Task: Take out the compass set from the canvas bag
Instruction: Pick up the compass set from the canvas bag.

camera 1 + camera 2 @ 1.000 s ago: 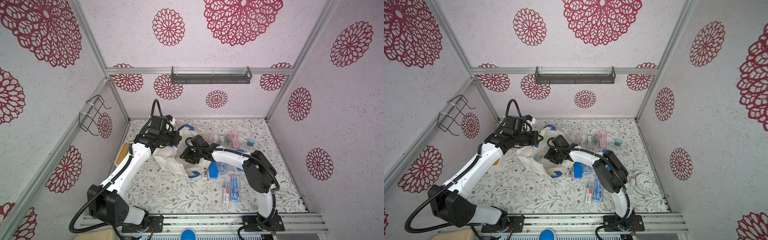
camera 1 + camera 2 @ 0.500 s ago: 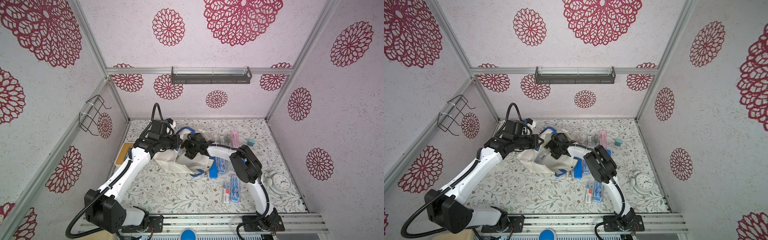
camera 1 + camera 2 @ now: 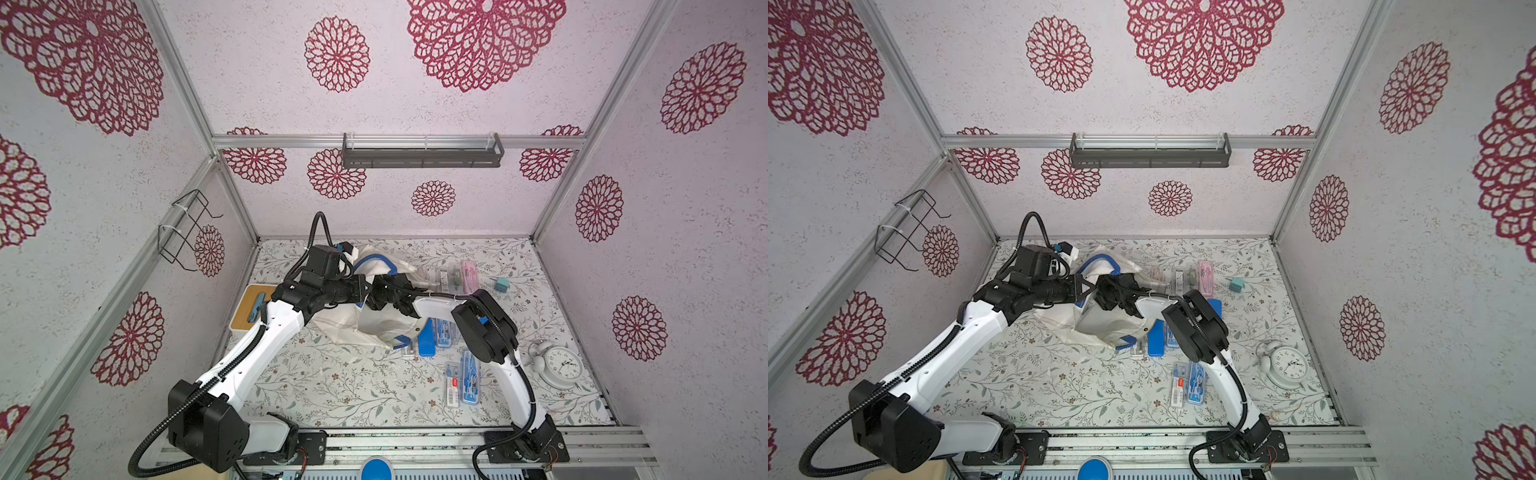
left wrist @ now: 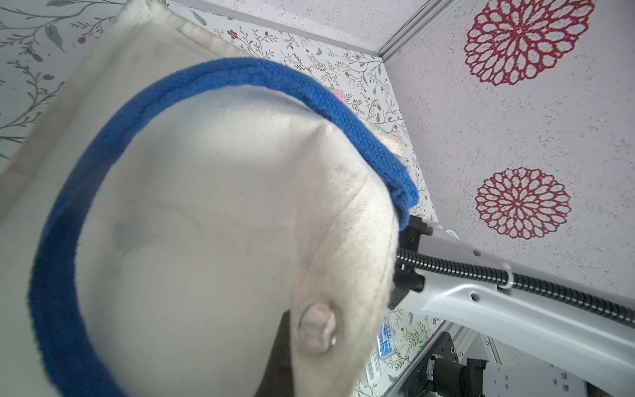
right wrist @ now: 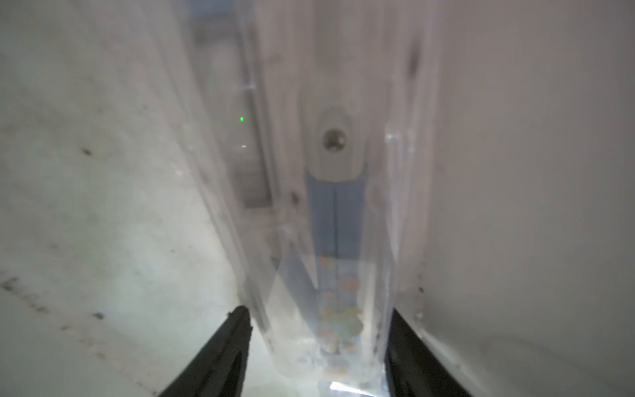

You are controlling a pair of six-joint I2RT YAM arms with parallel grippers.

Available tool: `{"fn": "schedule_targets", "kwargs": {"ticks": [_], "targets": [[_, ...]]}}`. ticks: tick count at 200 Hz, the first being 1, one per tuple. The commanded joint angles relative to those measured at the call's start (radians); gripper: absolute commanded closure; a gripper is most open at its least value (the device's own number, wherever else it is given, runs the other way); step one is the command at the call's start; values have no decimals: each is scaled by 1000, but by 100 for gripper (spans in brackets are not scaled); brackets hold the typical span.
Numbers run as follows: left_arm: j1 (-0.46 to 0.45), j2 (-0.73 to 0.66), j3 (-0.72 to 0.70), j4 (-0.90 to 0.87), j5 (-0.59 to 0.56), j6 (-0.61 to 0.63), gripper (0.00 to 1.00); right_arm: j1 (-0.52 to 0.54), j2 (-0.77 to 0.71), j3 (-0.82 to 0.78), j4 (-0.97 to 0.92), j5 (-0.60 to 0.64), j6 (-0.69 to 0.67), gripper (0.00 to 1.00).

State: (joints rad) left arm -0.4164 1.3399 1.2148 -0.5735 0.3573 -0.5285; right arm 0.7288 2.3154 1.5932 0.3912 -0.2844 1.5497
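The off-white canvas bag with a blue strap handle lies at the back left of the table. My left gripper is shut on the bag's rim and holds the mouth up; one dark finger shows behind the fabric. My right gripper is inside the bag, its black body still visible at the mouth in both top views. A clear plastic compass set with a blue insert stands between its fingers, which are closing on both of its sides.
Several slim cases lie right of the bag: blue ones and pink and clear ones. A teal cube, a white alarm clock and a wood-topped box also stand on the table.
My right arm's elbow has swung left and its gripper has pushed deeper into the bag mouth. The left gripper still holds the rim in about the same place.
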Motion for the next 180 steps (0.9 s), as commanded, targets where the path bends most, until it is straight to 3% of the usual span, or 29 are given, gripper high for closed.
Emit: {"fn": "schedule_targets", "kwargs": {"ticks": [1,43,89,130,180], "targets": [[-23,-66,0,55,91,-20,100,-28,1,36,59,43,14,32],[-31,-74,-6,46,95,-34,100,-28,35,42,74,26,58,56],[-36,-88,-14,37,43,-41,100,-28,11,49,69,11,11,59],[-18,-55,9,16,-92,-44,100,-10,-55,33,79,-41,-25,60],[21,32,64,-7,-159,-44,100,38,-240,-130,77,-124,-95,63]]}}
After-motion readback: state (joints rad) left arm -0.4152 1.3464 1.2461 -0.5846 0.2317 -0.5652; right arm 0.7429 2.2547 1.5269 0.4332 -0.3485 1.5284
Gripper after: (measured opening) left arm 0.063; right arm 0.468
